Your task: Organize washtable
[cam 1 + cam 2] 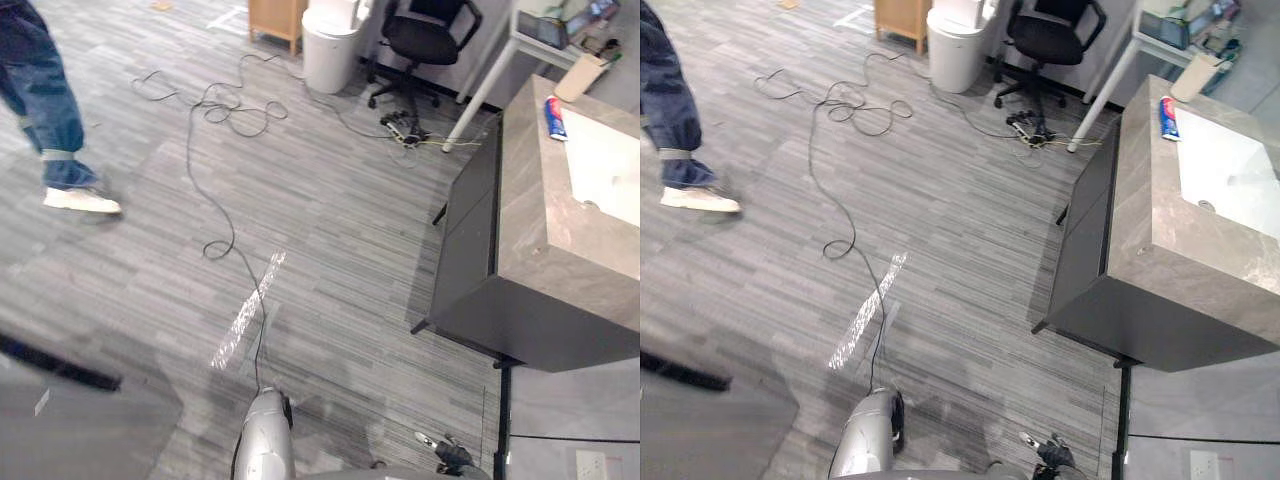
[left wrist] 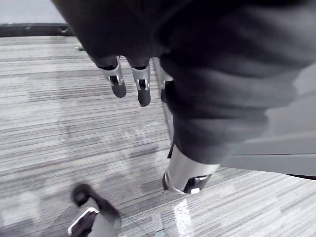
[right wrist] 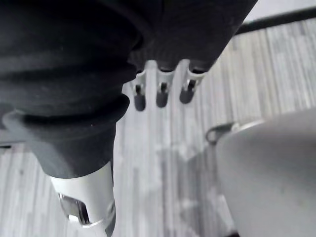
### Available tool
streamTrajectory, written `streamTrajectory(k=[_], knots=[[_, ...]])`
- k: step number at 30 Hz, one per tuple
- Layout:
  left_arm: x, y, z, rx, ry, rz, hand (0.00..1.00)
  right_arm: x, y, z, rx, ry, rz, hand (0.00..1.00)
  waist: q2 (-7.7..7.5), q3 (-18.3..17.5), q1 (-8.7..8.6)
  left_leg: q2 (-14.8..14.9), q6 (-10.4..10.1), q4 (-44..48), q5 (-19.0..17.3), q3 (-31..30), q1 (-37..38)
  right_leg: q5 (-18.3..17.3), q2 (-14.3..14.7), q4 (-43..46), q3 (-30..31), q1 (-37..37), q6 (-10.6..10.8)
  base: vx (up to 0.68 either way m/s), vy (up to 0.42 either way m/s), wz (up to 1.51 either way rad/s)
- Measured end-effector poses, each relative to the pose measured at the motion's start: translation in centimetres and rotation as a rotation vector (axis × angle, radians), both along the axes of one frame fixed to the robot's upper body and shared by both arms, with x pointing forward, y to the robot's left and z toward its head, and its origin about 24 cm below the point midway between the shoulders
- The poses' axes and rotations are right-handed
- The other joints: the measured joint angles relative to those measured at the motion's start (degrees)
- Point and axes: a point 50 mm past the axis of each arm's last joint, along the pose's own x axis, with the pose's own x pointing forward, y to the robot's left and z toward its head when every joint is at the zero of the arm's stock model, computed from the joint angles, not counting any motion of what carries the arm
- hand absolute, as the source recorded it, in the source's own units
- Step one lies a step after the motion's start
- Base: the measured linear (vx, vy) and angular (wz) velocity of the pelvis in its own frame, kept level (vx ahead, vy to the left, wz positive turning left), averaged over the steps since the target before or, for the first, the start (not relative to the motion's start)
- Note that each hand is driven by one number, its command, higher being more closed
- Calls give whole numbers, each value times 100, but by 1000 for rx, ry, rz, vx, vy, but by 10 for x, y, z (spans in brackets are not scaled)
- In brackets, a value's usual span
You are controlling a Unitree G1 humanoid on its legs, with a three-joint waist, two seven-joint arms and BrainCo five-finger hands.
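The washtable [image 1: 535, 235] stands to the robot's right, well apart from it. A red and blue tube [image 1: 555, 118] lies on top, beside the white sink [image 1: 610, 165]. I think the tidying is not started. The left hand [image 2: 117, 83] and right hand [image 3: 162, 93] hang loose and hold nothing.

A grey table [image 1: 540, 225] with a white basin [image 1: 606, 166] stands at right. A red-and-blue tube [image 1: 555, 118], perhaps toothpaste, lies beside the basin. A person's leg [image 1: 42, 105] stands far left.
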Motion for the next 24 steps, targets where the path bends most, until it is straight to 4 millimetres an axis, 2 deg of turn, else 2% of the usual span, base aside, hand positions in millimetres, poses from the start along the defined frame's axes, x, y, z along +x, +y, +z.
streamTrajectory(k=[1,2,3,4,5,6,8,9,10,11,12,13,14,15,16,17,18,19,20,21,22,23,24], knots=[[3,-3,-1,-10,-3,-19,0,-2,0,-1,7,8,-7,0,60,-43,18,-157,117,-151,-68,175,209,190,-96,800,226,-190,68,271,431,-58],[6,-4,-1,-11,-1,-44,0,-3,-4,0,3,8,-26,0,102,-100,-1,-275,137,-373,-78,306,413,383,-128,1339,339,-304,32,234,432,-49],[8,-1,-1,-3,5,-77,0,-5,-5,-1,1,10,-43,0,223,-122,-27,-427,155,-668,-61,381,619,584,-159,1785,342,-403,-84,193,395,-46],[15,-3,-1,-3,-1,-122,0,-5,-8,0,0,3,-68,0,192,-193,-34,-719,105,-1291,62,423,1057,785,-129,2461,355,-566,-182,176,389,-39],[16,-1,0,4,0,-134,0,-6,-9,0,-1,3,-70,0,203,-203,-30,-777,83,-1408,85,418,1144,786,-110,2570,346,-615,-181,126,368,-50],[17,-1,0,6,8,-168,0,-8,-11,0,-5,5,-79,0,346,-262,-31,-925,84,-1883,248,414,1441,770,70,2824,288,-731,-181,109,348,-36],[22,-2,0,6,2,-205,0,-9,-13,1,-8,-4,-93,0,468,-343,-148,-1093,159,-2550,467,354,1864,619,476,2854,-67,-849,-235,108,304,-20],[32,-5,0,0,-19,-249,0,-8,-18,2,-16,-13,-98,0,590,-335,-217,-1153,-67,-3028,472,222,2130,415,905,2796,-320,-1058,-415,110,257,-4],[48,-2,2,11,-54,-280,0,-5,-13,2,-8,-31,-99,0,361,-308,-294,-1128,-323,-2819,-48,492,2183,195,1069,2570,-515,-1351,-528,135,231,0],[57,3,5,28,-71,-296,0,-2,-8,3,4,-46,-105,0,278,-230,-297,-1040,545,-2162,-137,478,2121,69,985,2495,-625,-1450,-440,201,120,-13],[63,3,6,31,-80,-305,0,1,-15,4,2,-70,-148,0,520,-107,-345,-571,300,-1973,-293,219,2315,-85,1243,2105,-847,-1567,-113,315,96,-14],[72,10,9,54,-83,-331,0,-1,-16,3,0,-52,-156,0,350,-12,-311,-902,228,-2217,-198,-59,2614,-92,1349,1460,-724,-1680,-192,308,90,-18],[78,9,10,55,-93,-350,0,0,-17,4,0,-55,-163,0,368,2,-341,-949,252,-2423,-129,-55,2764,0,1478,1162,-774,-1803,-328,253,135,13],[90,3,10,50,-116,-371,0,2,-21,5,-13,-65,-163,0,415,53,-476,-1050,244,-2883,-75,-161,3091,334,1694,553,-953,-2041,-471,148,97,32],[94,1,11,53,-123,-381,0,1,-22,5,-14,-64,-172,0,402,70,-531,-1132,207,-3094,-53,-234,3249,584,1719,251,-1057,-2165,-500,293,178,63],[105,-3,12,55,-142,-414,0,-9,-22,3,-12,-39,-207,0,342,108,-639,-1373,172,-3482,-38,-415,3561,996,1667,-173,-1382,-2402,-553,408,212,71],[107,-8,11,45,-140,-435,0,-23,-22,1,-12,-4,-240,0,296,123,-670,-1568,138,-3793,-101,-516,3955,1166,1590,-229,-1687,-2598,-677,450,208,64],[106,-10,11,42,-138,-438,0,-29,-21,-1,-4,10,-268,0,306,122,-700,-1607,78,-3823,-188,-535,4107,1169,1588,-151,-1842,-2665,-702,473,163,51],[93,-13,7,25,-109,-424,0,-42,-23,-2,-6,38,-311,0,456,77,-814,-1523,-308,-3648,-449,-580,4335,1087,1753,211,-2136,-2740,-984,584,208,32],[79,-15,3,10,-81,-404,0,-52,-24,-2,-9,58,-328,0,512,46,-833,-1496,-317,-3172,-457,-492,4302,1018,1900,481,-2260,-2691,-1536,791,266,22],[68,-17,1,-6,-64,-368,0,-61,-22,-3,2,83,-359,0,487,-63,-835,-1486,-479,-1948,-549,-324,3896,935,2032,580,-2433,-2527,-2086,582,205,7],[61,-18,-1,-18,-57,-344,0,-63,-21,-3,5,87,-375,0,473,-136,-863,-1483,-527,-1025,-525,-260,3549,834,2113,425,-2496,-2344,-2317,778,191,-3],[51,-28,-5,-59,-37,-295,0,-62,-29,-1,-15,65,-381,0,633,-177,-826,-1172,-881,782,-290,-131,2926,1085,2319,263,-2140,-2095,-2544,784,214,-41]])
